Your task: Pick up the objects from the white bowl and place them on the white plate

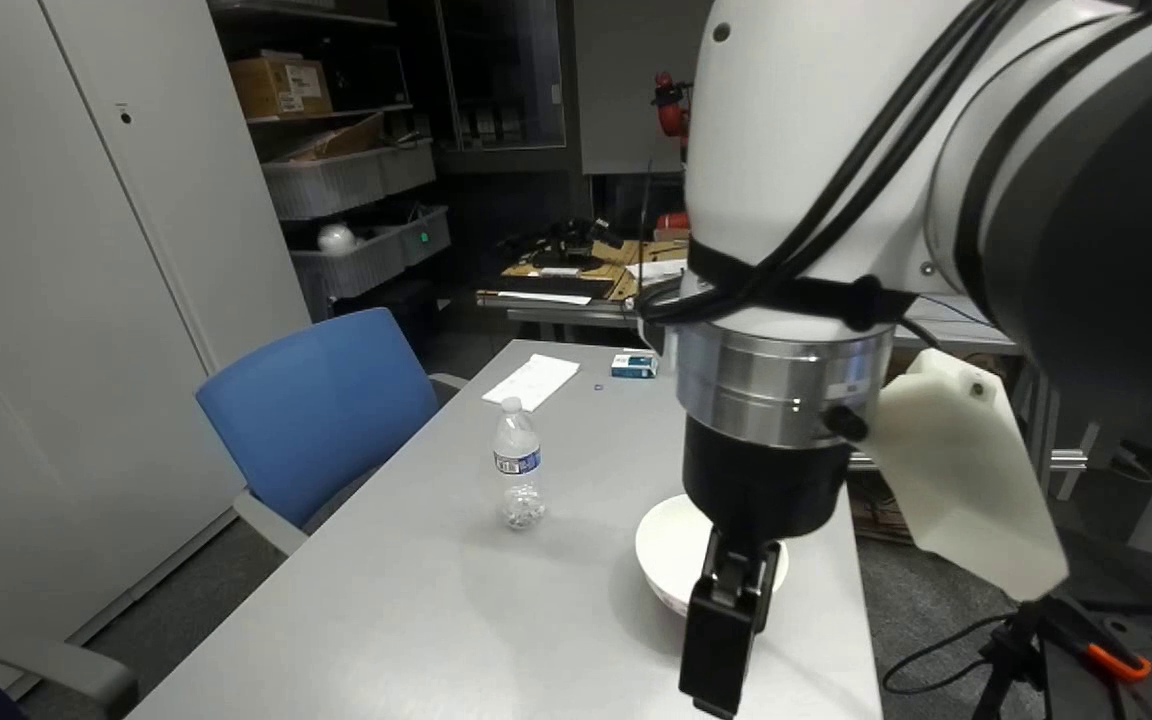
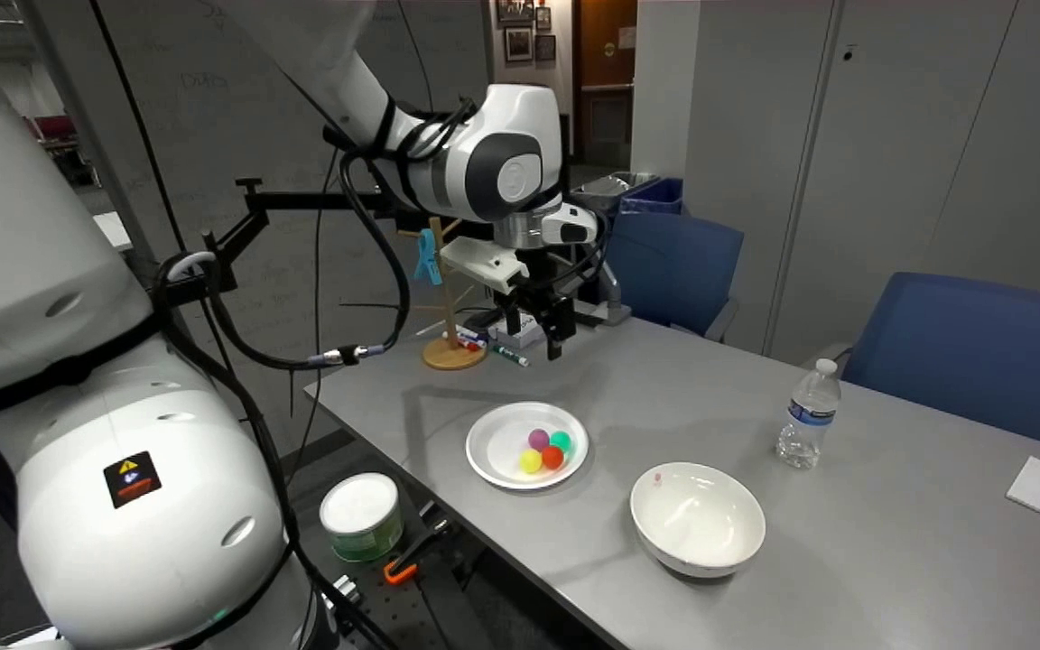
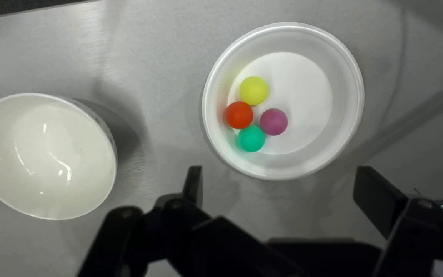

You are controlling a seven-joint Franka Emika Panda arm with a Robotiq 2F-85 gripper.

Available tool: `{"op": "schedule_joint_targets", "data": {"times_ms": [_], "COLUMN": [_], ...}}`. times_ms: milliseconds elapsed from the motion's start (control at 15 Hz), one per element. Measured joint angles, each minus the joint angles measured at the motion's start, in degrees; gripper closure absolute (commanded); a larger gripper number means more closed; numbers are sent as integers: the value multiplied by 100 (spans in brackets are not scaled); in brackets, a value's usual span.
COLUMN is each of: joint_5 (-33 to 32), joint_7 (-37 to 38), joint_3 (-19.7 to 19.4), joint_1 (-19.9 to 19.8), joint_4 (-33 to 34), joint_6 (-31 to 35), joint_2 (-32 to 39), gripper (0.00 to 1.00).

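Note:
The white bowl (image 2: 699,519) stands on the grey table with no pieces in it; it also shows in the wrist view (image 3: 44,157) and partly behind the gripper in an exterior view (image 1: 674,550). The white plate (image 2: 493,442) holds the small balls: yellow (image 3: 253,90), orange-red (image 3: 238,115), purple (image 3: 273,122) and green (image 3: 251,138). They lie together at the plate's side nearer the bowl. My gripper (image 3: 279,173) is open and empty, its fingers wide apart. It hangs above the table behind the plate in an exterior view (image 2: 535,334).
A clear water bottle (image 2: 811,415) stands beyond the bowl. A paper sheet (image 1: 533,382) and a small box (image 1: 634,365) lie on the table. A wooden stand (image 2: 453,352), markers (image 2: 509,355) and a white box (image 2: 520,332) are near the gripper. Blue chairs (image 1: 321,400) stand along the table.

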Motion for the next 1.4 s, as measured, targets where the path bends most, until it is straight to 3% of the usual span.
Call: {"op": "schedule_joint_targets", "data": {"times_ms": [1400], "joint_5": [0], "joint_7": [136], "joint_3": [48], "joint_1": [0], "joint_4": [-236], "joint_6": [214], "joint_2": [-252], "gripper": [0]}}
